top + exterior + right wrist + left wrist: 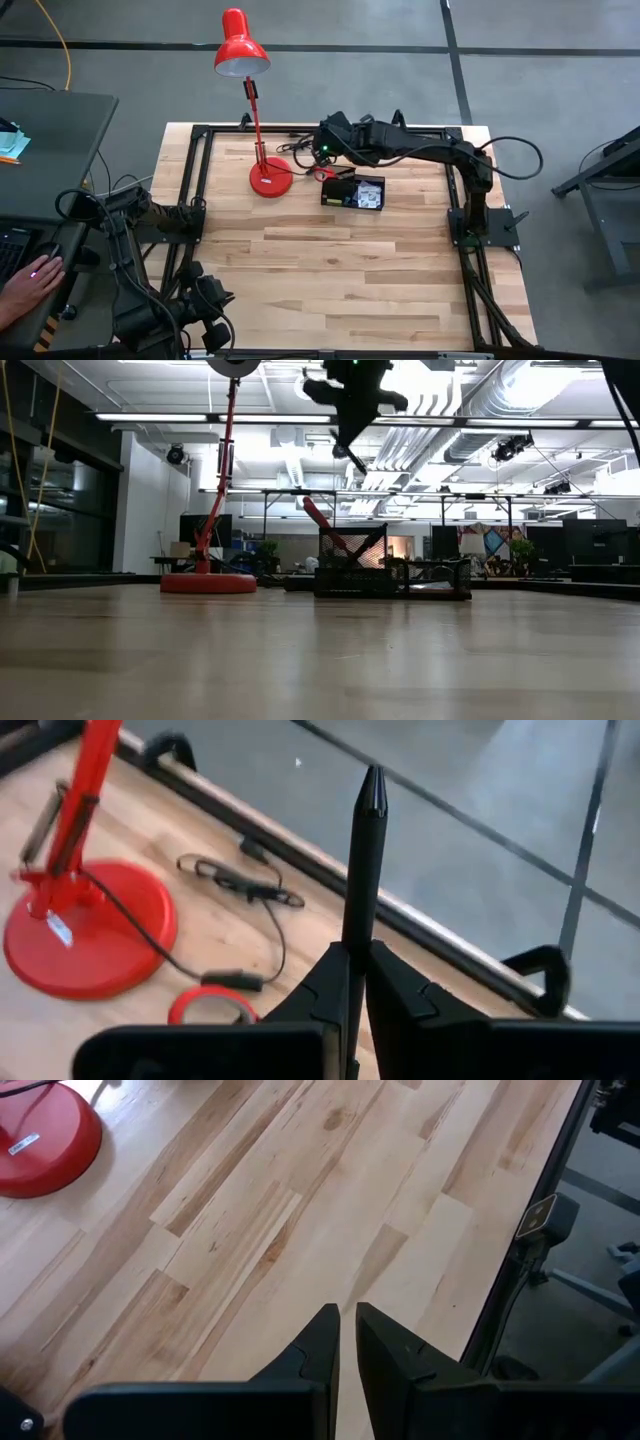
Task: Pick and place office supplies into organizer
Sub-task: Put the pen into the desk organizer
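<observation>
The right gripper point(352, 982), fingers clamped low on a thin, stiff, light, slippery pen point(364, 860), hovers near the table's far edge above the organizer point(353, 191).

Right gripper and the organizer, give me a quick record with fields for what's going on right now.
right gripper: shut on a dark pen, raised above the table near the lamp base
organizer: black tray on the table's far side, beside the lamp base
scissors: red handles sticking up from the organizer
left gripper: shut, empty, waiting at the table's near left corner
table: light wood
</observation>
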Available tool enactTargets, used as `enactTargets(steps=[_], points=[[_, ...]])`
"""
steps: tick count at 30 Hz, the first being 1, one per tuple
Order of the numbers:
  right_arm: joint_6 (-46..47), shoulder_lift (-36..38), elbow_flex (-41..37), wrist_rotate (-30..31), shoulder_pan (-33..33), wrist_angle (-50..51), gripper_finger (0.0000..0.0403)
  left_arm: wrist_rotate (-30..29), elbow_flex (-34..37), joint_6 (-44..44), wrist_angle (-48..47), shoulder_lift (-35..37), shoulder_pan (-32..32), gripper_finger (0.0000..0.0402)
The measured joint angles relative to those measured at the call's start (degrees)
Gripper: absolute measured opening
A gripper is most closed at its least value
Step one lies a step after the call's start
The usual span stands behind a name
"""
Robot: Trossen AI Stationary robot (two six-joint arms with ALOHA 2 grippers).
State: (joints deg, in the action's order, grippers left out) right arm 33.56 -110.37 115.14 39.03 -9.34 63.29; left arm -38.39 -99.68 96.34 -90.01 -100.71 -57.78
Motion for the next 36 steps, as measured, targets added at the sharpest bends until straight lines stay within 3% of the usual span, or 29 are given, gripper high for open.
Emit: enactTargets(steps=[9,20,28,30,34,36], points=[[-0.9,3.2,-11.3,-3.7,0.1,-10.8,0.0001,0.0,0.0,0.2,0.0,0.0,0.0,0.0024],[2.3,14.8,-30.6,-6.3,1.6,-24.9,0.0000,-1.2,0.0,0.8,0.0,0.0,0.1,0.0024],[2.4,21.1,-36.2,-7.3,1.5,-28.8,0.0000,-3.4,0.0,-0.2,0.0,0.0,1.8,0.0024],[0.7,21.4,-36.3,-11.2,0.5,-29.8,0.0003,-3.4,0.0,-2.1,0.0,0.0,3.0,0.0024],[-2.7,21.6,-36.1,-24.9,-3.8,-31.3,0.0023,-3.4,0.0,-7.2,0.0,0.0,6.6,0.0024],[-3.3,21.6,-35.9,-27.9,-6.3,-31.2,0.0040,-4.0,0.0,-9.5,0.0,0.0,8.8,0.0024]])
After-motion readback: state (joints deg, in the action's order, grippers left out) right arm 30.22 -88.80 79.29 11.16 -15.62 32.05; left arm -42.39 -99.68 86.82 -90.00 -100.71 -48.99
